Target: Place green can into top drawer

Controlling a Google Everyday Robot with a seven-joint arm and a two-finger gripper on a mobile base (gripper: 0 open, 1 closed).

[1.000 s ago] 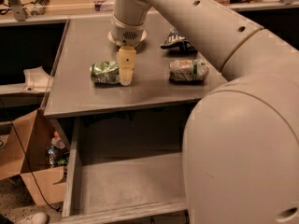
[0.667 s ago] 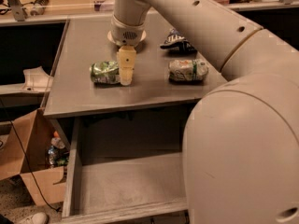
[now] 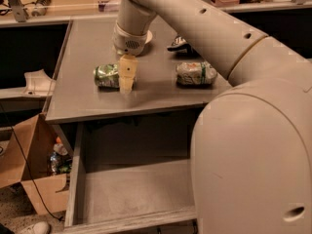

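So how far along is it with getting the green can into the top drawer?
Done: the top drawer is pulled open below the countertop. In hand: the gripper is down at one end of the green can, which lies on its side on the countertop; it is open and hasn't grasped the can yet. Left: lifting the can, bringing it over the drawer and setting it inside.

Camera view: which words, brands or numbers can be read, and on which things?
No text can be read.
On the green can: any print is too blurred.
On the white can: green and orange marks, too blurred.
On the gripper, at the green can: no text.
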